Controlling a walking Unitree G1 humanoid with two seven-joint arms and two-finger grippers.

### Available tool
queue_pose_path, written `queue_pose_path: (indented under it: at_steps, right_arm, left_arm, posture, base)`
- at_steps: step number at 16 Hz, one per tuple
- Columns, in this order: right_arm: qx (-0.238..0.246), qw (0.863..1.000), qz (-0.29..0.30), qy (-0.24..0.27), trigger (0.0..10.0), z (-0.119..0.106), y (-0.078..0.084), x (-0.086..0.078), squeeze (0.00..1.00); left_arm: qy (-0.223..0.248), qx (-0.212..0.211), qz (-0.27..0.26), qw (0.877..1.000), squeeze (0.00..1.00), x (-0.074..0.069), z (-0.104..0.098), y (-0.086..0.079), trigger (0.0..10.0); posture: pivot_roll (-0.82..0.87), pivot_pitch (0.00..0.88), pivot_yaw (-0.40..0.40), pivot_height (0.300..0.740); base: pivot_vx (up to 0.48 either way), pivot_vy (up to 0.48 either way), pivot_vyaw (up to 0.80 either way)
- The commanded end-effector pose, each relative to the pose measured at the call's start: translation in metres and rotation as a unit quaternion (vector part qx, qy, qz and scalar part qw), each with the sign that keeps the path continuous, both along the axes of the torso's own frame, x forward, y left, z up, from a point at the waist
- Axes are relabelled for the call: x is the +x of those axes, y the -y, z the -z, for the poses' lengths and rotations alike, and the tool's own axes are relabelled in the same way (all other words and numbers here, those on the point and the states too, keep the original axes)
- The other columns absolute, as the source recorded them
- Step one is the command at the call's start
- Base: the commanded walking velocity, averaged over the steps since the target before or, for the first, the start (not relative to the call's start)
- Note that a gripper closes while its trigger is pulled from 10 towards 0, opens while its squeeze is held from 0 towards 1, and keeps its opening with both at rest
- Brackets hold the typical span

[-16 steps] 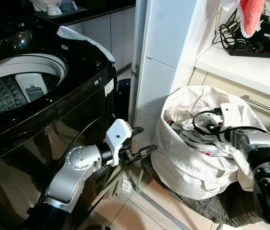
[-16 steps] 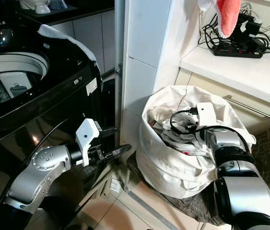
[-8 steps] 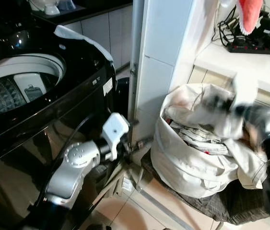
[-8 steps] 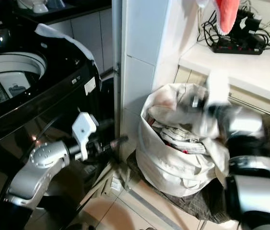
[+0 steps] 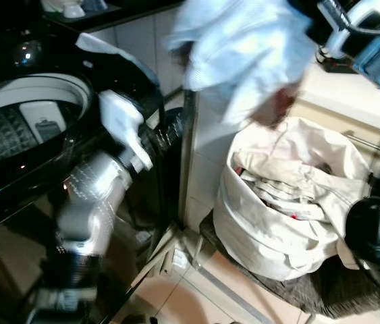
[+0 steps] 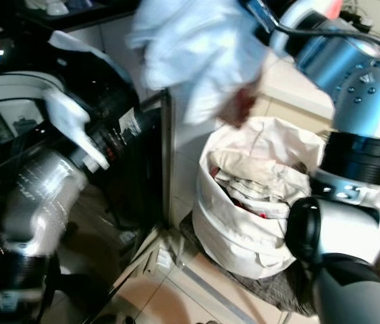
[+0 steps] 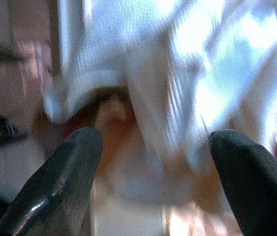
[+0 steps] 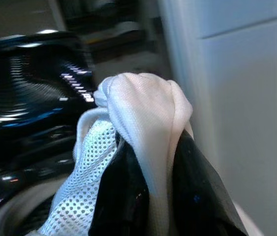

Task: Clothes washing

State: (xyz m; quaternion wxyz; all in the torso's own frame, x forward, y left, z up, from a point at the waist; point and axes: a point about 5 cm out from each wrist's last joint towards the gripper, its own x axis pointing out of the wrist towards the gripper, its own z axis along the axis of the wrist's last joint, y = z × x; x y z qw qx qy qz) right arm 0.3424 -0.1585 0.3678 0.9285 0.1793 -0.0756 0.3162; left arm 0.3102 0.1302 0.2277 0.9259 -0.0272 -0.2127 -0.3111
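In a tiled laundry corner, the right pincer (image 8: 153, 196) grips a white mesh garment (image 5: 243, 54), held high between the black top-loading washing machine (image 5: 34, 115) and the white laundry bag (image 5: 284, 223) of clothes on a dark cloth-covered seat. The left pincer (image 7: 153, 162), fingers spread wide, is raised beside the washer, facing the cloth. A pale worktop (image 5: 338, 91) runs behind the bag.
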Motion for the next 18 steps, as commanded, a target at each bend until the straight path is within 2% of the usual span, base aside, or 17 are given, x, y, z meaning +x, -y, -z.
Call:
queue_pose_path:
  at_steps: [1,2,4,7,9,10,11,12,14,15,17,18]
  right_arm:
    - [-0.002,1.000,0.004,-0.002,0.0,0.001,0.000,-0.003,0.00]
    - [-0.007,1.000,0.007,-0.016,0.0,0.009,-0.002,-0.001,0.00]
    - [-0.026,0.996,0.006,-0.083,0.0,0.056,-0.018,0.006,0.00]
    - [-0.047,0.992,-0.021,-0.114,0.0,0.081,-0.033,0.001,0.00]
    - [-0.049,0.990,-0.046,-0.126,0.0,0.090,-0.042,-0.006,0.00]
    - [-0.044,0.990,-0.054,-0.125,0.0,0.090,-0.045,-0.009,0.00]
    - [-0.037,0.989,-0.064,-0.125,0.0,0.089,-0.048,-0.011,0.00]
    - [-0.030,0.989,-0.073,-0.127,0.0,0.089,-0.051,-0.014,0.00]
    - [-0.027,0.988,-0.081,-0.130,0.0,0.090,-0.054,-0.017,0.00]
    - [-0.022,0.986,-0.093,-0.138,0.0,0.094,-0.060,-0.021,0.00]
    - [-0.023,0.983,-0.104,-0.150,0.0,0.101,-0.066,-0.026,0.00]
    - [-0.023,0.981,-0.108,-0.156,0.0,0.104,-0.069,-0.027,0.00]
  left_arm:
    - [0.021,-0.019,0.004,1.000,1.00,-0.002,-0.015,-0.006,10.0]
    - [0.033,-0.023,0.006,0.999,1.00,-0.003,-0.022,-0.009,10.0]
    - [0.056,-0.029,0.034,0.997,1.00,-0.010,-0.047,-0.020,10.0]
    - [0.048,-0.026,0.039,0.998,1.00,-0.010,-0.048,-0.025,10.0]
    - [0.006,0.034,0.086,0.996,1.00,-0.013,-0.028,-0.007,10.0]
    - [-0.008,0.056,0.093,0.994,1.00,-0.013,-0.018,0.003,10.0]
    - [-0.015,0.138,0.037,0.990,1.00,-0.003,-0.001,0.009,10.0]
    - [-0.026,0.177,0.012,0.984,1.00,0.003,0.015,0.012,10.0]
    - [-0.041,0.169,-0.001,0.985,1.00,0.006,0.023,0.015,10.0]
    - [-0.049,0.135,0.008,0.990,1.00,0.005,0.024,0.022,10.0]
    - [-0.061,0.085,0.058,0.993,1.00,-0.004,0.024,0.033,10.0]
    - [-0.062,0.075,0.077,0.992,0.96,-0.008,0.027,0.038,10.0]
  posture:
    - [-0.01,0.000,-0.052,0.740]
    - [-0.01,0.000,-0.052,0.740]
    - [0.01,0.000,-0.064,0.740]
    - [0.01,0.000,-0.064,0.740]
    - [0.01,0.000,-0.060,0.740]
    - [0.01,0.000,-0.060,0.740]
    - [0.00,0.000,-0.054,0.740]
    - [0.00,0.000,-0.052,0.740]
    - [-0.01,0.000,-0.052,0.740]
    - [-0.01,0.000,-0.054,0.740]
    - [-0.01,0.000,-0.057,0.740]
    - [-0.01,0.000,-0.057,0.740]
  base:
    - [0.000,0.000,0.00]
    - [0.000,0.000,0.00]
    - [0.000,0.000,0.00]
    - [0.000,0.000,0.00]
    - [0.000,0.000,0.00]
    - [0.000,0.000,0.00]
    - [0.000,0.000,0.00]
    - [0.000,0.000,0.00]
    - [0.000,0.000,0.00]
    - [0.000,0.000,0.00]
    - [0.000,0.000,0.00]
    - [0.000,0.000,0.00]
